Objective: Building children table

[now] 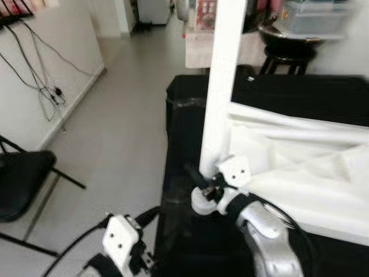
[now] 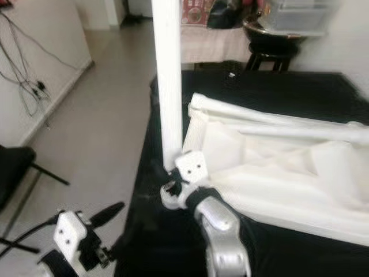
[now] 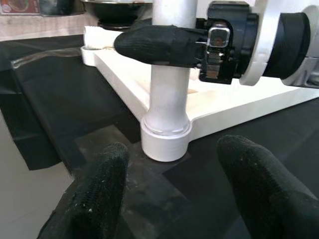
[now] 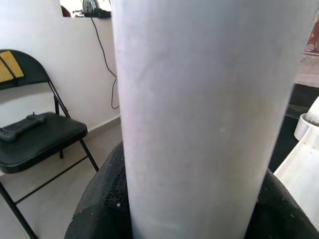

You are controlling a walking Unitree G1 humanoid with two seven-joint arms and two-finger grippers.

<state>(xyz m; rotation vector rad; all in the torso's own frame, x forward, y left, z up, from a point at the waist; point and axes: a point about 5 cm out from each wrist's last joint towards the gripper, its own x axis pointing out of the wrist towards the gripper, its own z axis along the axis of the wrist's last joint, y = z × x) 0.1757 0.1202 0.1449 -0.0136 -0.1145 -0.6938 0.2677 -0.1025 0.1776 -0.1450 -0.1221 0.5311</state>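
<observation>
So the white table leg (image 1: 222, 86) stands upright in the corner socket of the white tabletop (image 1: 300, 173), which lies flat on the black-covered worktop (image 2: 277, 86). The right claw (image 1: 203, 183) is clenched around the leg just above the socket, its silver arm reaching in from 5 o'clock. The left claw (image 3: 169, 199) hangs released with fingers spread, at roughly 7 o'clock of the leg base, near the worktop edge. A black folding chair (image 4: 40, 134) sits off at 9 o'clock on the floor.
</observation>
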